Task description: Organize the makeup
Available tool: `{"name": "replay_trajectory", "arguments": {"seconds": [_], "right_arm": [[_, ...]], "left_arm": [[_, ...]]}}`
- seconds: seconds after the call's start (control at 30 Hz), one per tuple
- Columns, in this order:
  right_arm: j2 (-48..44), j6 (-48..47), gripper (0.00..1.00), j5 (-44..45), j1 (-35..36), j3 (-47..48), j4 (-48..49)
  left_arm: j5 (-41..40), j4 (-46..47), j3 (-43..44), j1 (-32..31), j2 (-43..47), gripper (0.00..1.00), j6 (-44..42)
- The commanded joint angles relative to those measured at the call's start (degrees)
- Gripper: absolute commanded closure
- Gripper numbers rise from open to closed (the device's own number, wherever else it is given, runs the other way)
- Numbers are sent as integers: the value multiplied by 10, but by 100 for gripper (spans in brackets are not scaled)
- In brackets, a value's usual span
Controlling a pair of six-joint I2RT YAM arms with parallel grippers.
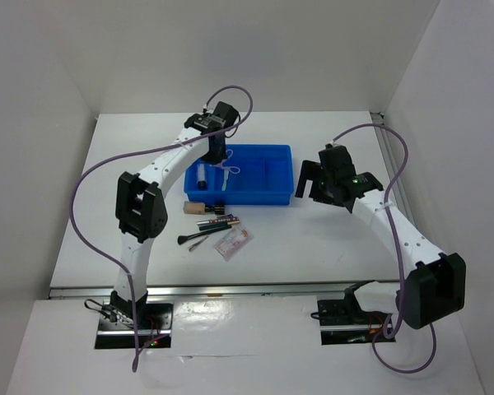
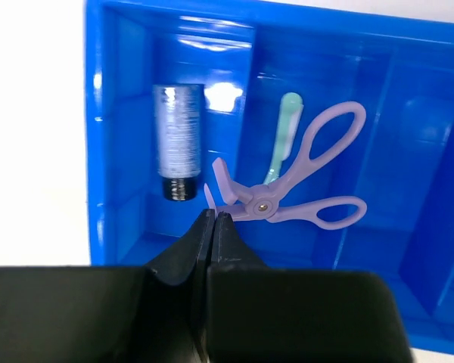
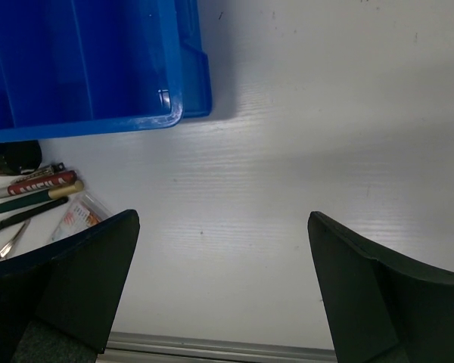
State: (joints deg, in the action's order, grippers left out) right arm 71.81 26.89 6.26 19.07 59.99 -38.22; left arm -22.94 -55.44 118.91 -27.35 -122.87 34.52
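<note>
White walls are boxing in the pale surface (image 1: 313, 247) you are working over. Your left gripper (image 2: 213, 221) is hanging inside the blue tray (image 2: 96, 151), its two fingers pinching the end of a lilac scissor-shaped piece. Just past its tips the lilac piece (image 2: 266, 204) is hanging above the tray floor, partly crossing a slim mint-green stick (image 2: 285, 128). A silvery tube (image 2: 178, 140) with a dark cap is resting in the leftmost compartment next door.

Your right gripper (image 3: 223, 227) is hovering over bare surface beside the tray's right end, jaws spread wide and carrying nothing.

Further out, the remaining makeup is waiting on the surface just in front of the tray's left end: a short tan stub (image 1: 196, 208) nearest the tray wall, two slim dark pencils (image 1: 218, 221) side by side below it, a black-tipped brush (image 1: 199, 237), and a flat pinkish packet (image 1: 233, 243).

You are, by my reading, still handling the lilac piece: two other things are lying in the tray and four or so are waiting outside it. For the next item you are going to need to let the lilac piece go in the tray, lift the left gripper clear of the tray wall, and bring it down open over that cluster. Those pieces are lying close together and low, so you should be straddling one item squarely without nudging its neighbours. The packet is looking hardest to pinch.
</note>
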Motion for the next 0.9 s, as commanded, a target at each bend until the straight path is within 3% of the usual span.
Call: {"name": "replay_trajectory", "arguments": {"seconds": [0.0, 0.37, 0.87], "right_arm": [[4, 11, 0, 14, -3, 15, -15], [15, 11, 0, 8, -3, 15, -10], [15, 16, 0, 2, -3, 21, -20]], "left_arm": [[-46, -4, -3, -4, 11, 100, -11], [-57, 18, -34, -4, 17, 100, -11], [-133, -19, 55, -44, -57, 100, -11]]}}
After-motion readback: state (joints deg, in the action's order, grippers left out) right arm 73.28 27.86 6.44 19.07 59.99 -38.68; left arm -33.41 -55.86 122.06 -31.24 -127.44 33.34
